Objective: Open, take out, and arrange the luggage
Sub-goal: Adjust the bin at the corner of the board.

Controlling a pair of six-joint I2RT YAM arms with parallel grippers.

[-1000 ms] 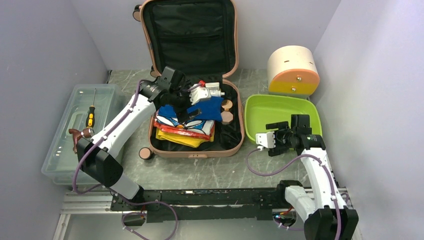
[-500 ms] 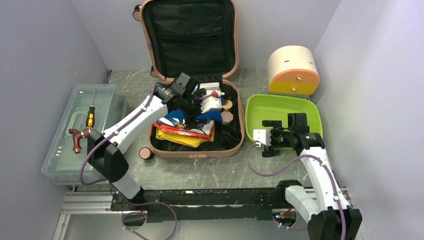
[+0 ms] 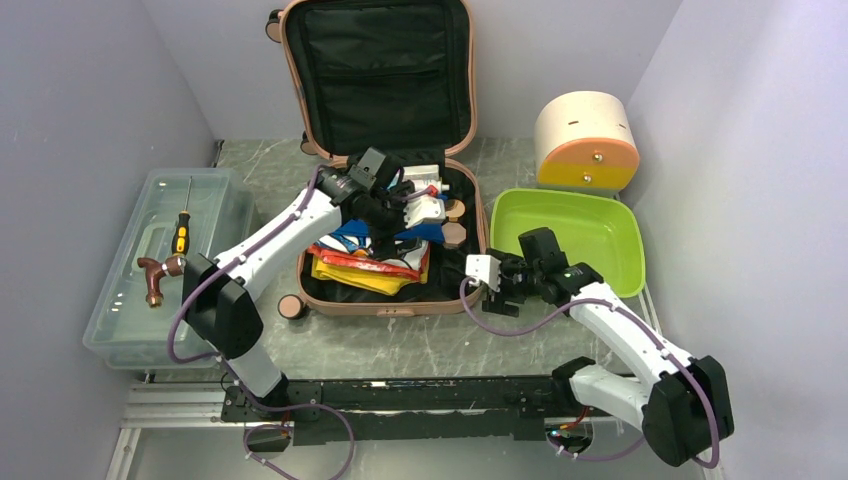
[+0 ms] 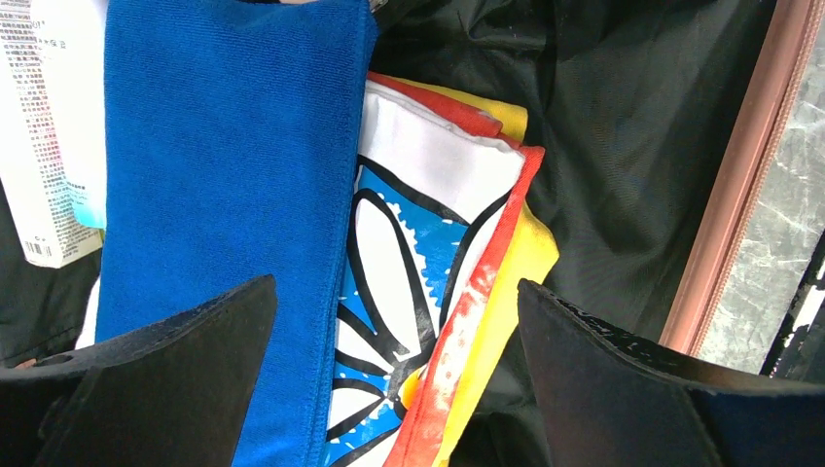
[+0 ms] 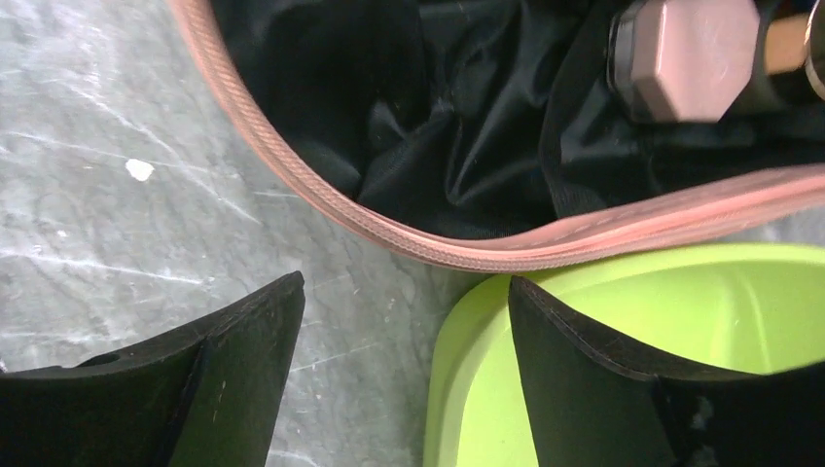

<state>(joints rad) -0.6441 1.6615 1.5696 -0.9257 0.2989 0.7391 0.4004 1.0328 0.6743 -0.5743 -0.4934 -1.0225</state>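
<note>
**Open suitcase on the desk, both pincers empty**

The pink luggage (image 3: 385,70) sits at the far middle of the desk (image 5: 117,195). Its lid stands up against the back wall, showing black lining, and its lower half lies flat and full.

The left pincer (image 4: 396,292) hangs over the packed half with its jaws spread wide and nothing between them. Right under it lie a blue cloth (image 4: 224,165) and, just to one side, a folded cloth (image 4: 418,224) printed in white, blue, red and yellow. A white packet (image 4: 49,126) with small print lies against the blue cloth's other edge.

The right pincer (image 5: 404,287) is at the near right corner of the luggage. It is above the spot where the pink rim meets the green tray (image 3: 565,220), and its jaws are apart and hold nothing. A pink-lidded, many-sided jar (image 5: 696,53) rests inside the luggage by that corner.

A clear bin (image 3: 130,300) stands at the left of the desk with a screwdriver (image 3: 181,230) and a tap (image 3: 155,275) on its lid. A round cream box (image 3: 585,135) stands beyond the tray.
</note>
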